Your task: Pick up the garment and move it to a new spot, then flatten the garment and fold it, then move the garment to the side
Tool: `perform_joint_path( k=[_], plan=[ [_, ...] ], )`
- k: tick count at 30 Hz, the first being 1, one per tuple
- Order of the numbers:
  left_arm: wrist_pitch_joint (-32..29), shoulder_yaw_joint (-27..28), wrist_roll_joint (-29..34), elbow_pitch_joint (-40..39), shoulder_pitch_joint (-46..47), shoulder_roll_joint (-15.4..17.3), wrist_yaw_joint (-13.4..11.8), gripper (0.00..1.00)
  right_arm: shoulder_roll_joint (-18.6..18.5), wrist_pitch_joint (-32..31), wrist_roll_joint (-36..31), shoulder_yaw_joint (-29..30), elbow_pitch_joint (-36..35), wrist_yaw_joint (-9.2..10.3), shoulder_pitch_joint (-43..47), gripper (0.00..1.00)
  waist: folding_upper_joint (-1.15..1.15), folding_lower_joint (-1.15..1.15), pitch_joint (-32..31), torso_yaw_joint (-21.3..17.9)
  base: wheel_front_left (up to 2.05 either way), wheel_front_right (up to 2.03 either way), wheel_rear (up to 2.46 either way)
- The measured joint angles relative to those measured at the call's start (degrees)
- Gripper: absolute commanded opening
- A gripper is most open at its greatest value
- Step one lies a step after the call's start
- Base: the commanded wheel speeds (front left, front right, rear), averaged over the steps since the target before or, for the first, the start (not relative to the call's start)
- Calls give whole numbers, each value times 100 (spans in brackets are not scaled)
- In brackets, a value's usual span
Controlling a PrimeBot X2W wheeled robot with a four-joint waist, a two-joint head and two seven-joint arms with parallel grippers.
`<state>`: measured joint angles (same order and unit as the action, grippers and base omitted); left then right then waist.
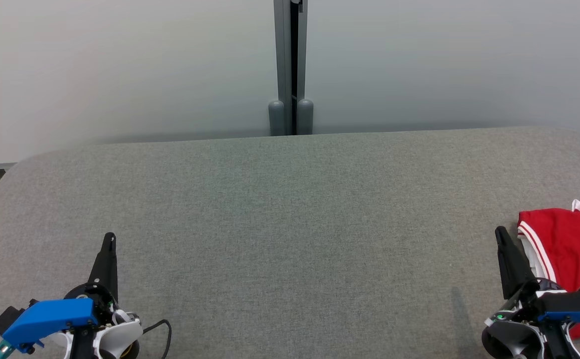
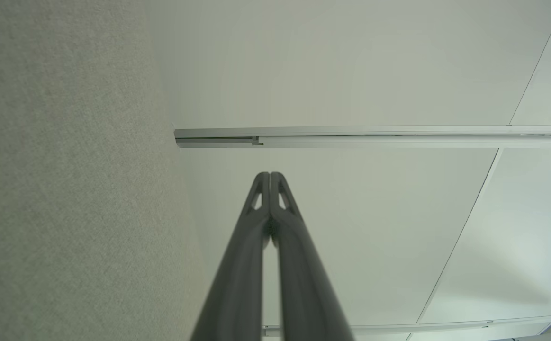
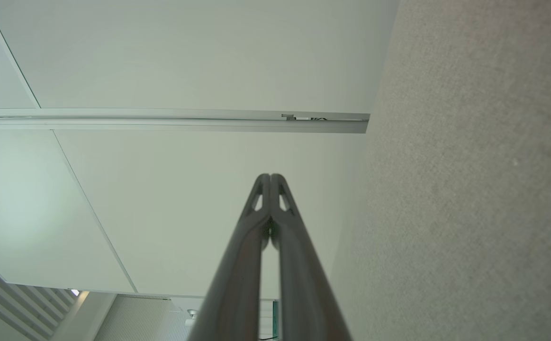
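Left gripper: the left gripper with two long dark fingers is hovering over the bench's front-left corner. Its fingers are pressing together on nothing and pointing at the far edge, probably parked because the garment is lying far across from it.
Bench: the grey felt-covered bench is offering its broad middle as likely room for flattening and folding.
Post: a grey upright post is standing behind the far edge against the pale wall.
Right gripper: the dark-fingered right gripper is hanging near the front-right corner, fingers pressing together, pinching nothing, just beside the garment's left hem.
Garment: the red cloth garment with white striped trim is lying compact at the bench's right edge, partly cropped. Whether it is awaiting pickup or already set aside, I cannot tell.
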<state>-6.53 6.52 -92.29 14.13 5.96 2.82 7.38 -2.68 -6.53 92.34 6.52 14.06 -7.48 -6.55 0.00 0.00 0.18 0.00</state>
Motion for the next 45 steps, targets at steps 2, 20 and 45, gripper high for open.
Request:
perform_joint_path(
  k=[2, 20, 45],
  plan=[
    [0, 0, 0, 0, 0, 0, 0, 0, 0, 0, 0, 0, 0, 0, 0, 0, 0, 0, 0, 0, 0, 0, 0],
    [0, 0, 0, -1, 0, 0, 0, 0, 0, 0, 0, 0, 0, 0, 1, 0, 0, 0, 0, 0, 0, 0, 0],
    [0, 0, 0, -1, 0, 0, 0, 0, 0, 0, 0, 0, -1, 0, 2, 0, 0, 0, 0, 0, 0, 0, 0]
  ],
)
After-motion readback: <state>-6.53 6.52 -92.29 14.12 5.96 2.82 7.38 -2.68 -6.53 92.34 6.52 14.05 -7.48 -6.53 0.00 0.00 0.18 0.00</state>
